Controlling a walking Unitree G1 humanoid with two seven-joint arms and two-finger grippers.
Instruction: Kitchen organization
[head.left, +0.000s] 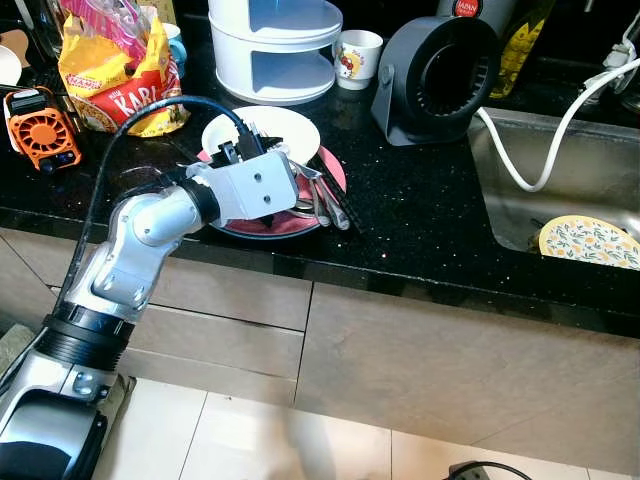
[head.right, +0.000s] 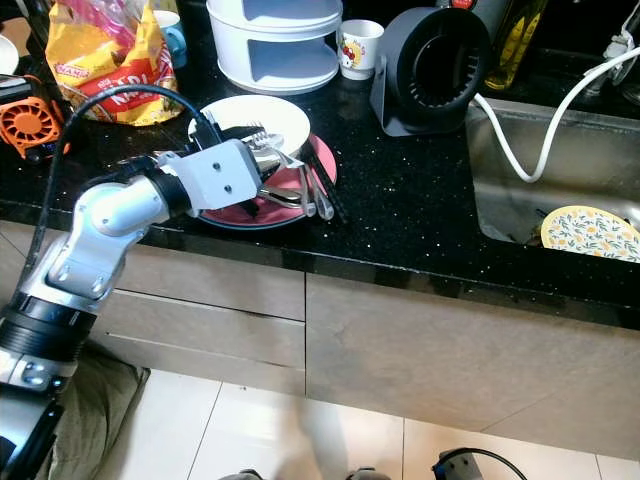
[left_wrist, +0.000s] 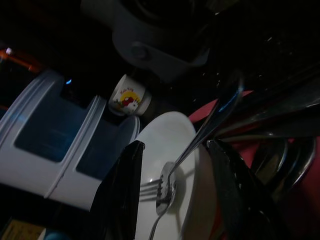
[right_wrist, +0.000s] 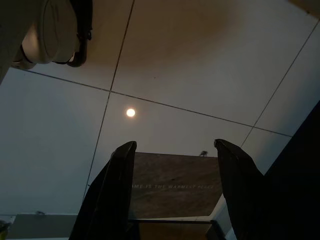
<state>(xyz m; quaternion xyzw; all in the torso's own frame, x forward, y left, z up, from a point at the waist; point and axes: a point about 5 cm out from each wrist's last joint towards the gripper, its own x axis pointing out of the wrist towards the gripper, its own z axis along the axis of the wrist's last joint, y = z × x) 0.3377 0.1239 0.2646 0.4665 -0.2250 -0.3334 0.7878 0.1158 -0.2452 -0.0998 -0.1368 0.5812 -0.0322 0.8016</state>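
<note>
The robot's silver left arm reaches over the black speckled stone counter (head.left: 420, 215). Its left gripper (left_wrist: 172, 192) hangs over a red round plate (head.left: 331, 166) and a white round plate (head.left: 290, 127) that sits partly on it, near the front edge of the counter. The two black fingers (left_wrist: 120, 195) are spread apart, and a shiny metal fork (left_wrist: 162, 187) lies between them on the white plate, not pinched. More shiny spoons and forks (head.left: 325, 200) lie in a pile on the red plate.

Behind the plates stand a white plastic two-shelf stand (head.left: 280, 50) and a small white cartoon cup (head.left: 356, 58). A yellow snack bag (head.left: 115, 70) is to the left.

The right gripper (right_wrist: 172, 192) hangs low over the pale tiled floor (right_wrist: 190, 60), its fingers spread apart and holding nothing.
</note>
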